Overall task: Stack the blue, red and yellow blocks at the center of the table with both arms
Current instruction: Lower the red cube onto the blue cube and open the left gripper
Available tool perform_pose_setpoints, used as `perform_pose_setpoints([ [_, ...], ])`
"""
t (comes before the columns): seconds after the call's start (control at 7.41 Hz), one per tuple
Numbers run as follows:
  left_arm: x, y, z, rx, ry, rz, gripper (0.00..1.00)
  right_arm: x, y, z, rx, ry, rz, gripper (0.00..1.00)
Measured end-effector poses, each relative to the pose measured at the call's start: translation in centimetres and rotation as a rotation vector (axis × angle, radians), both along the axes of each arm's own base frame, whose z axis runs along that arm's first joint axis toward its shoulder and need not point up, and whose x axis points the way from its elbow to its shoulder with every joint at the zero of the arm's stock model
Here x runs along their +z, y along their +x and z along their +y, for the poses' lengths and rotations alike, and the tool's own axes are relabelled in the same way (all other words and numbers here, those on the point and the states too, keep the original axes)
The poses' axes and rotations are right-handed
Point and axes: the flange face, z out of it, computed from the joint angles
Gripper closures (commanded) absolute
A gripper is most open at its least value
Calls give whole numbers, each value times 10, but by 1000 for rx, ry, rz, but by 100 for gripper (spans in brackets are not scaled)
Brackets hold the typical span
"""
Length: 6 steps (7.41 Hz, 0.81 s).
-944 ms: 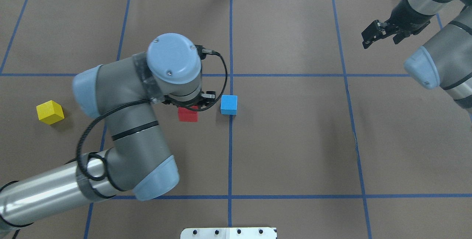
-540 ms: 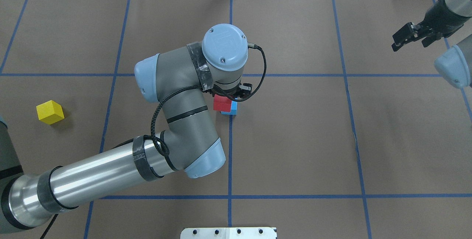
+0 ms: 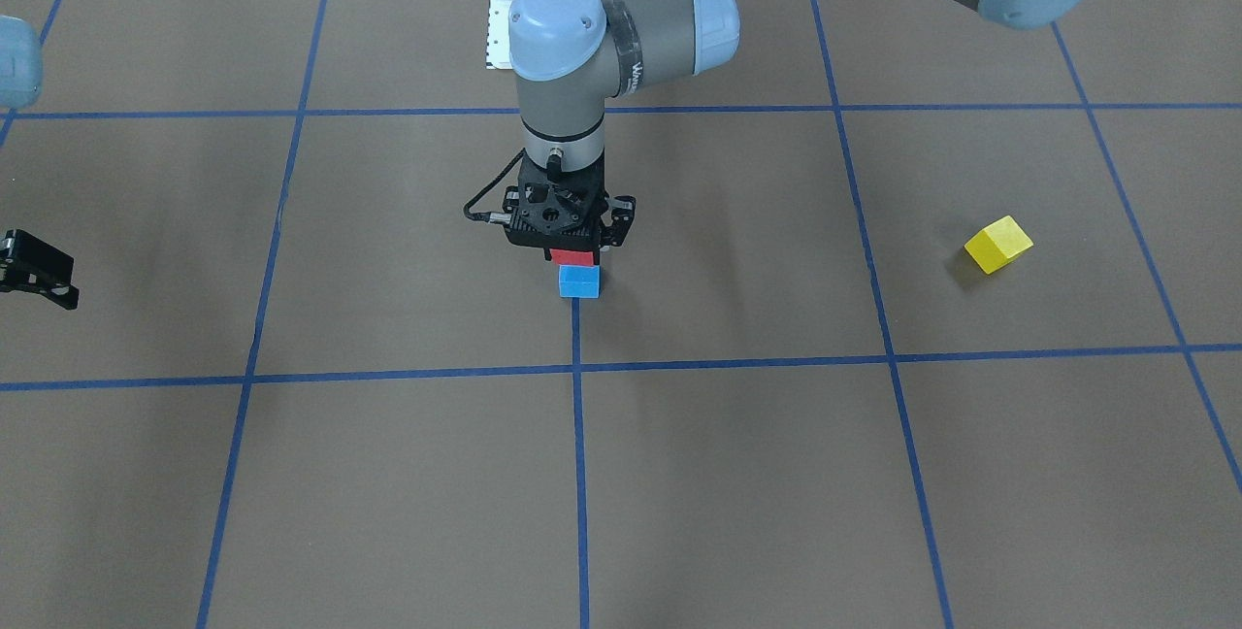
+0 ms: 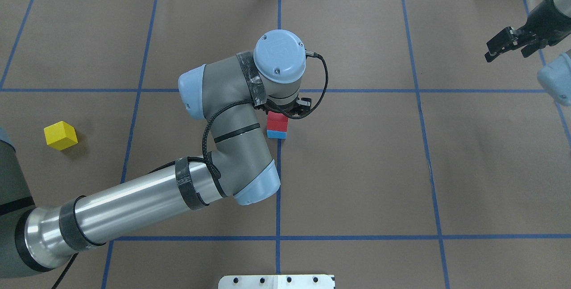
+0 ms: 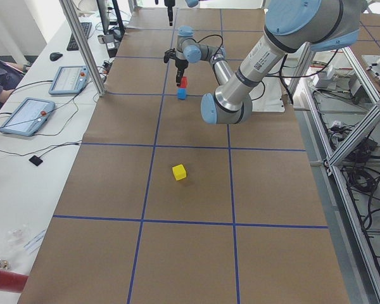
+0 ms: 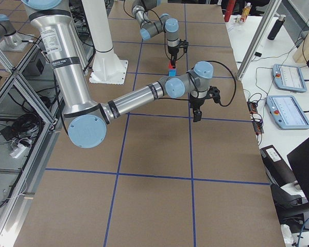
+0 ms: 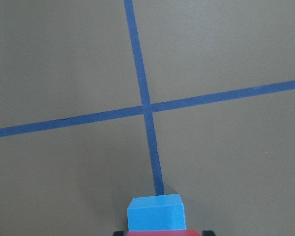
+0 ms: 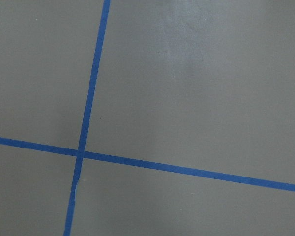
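I see left gripper (image 3: 571,248) clamped on red block (image 4: 277,122), directly over blue block (image 3: 579,281) near central tape cross; can't tell if they touch. Yellow block (image 4: 60,135) sits well apart on table (image 4: 357,168), robot's left side. Right gripper (image 4: 508,47) spread wide, empty, far right.

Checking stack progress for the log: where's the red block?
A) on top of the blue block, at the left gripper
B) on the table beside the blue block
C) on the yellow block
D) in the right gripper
A: the red block sits directly over the blue block, with the left gripper around it.
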Motion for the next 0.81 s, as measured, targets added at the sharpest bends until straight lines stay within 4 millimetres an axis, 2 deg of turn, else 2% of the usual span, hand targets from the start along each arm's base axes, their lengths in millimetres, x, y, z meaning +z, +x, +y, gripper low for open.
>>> perform_pose_setpoints([
  [0.81, 11, 10, -8, -35, -22, 38, 100, -4, -1, -2, 0, 5, 0, 1],
])
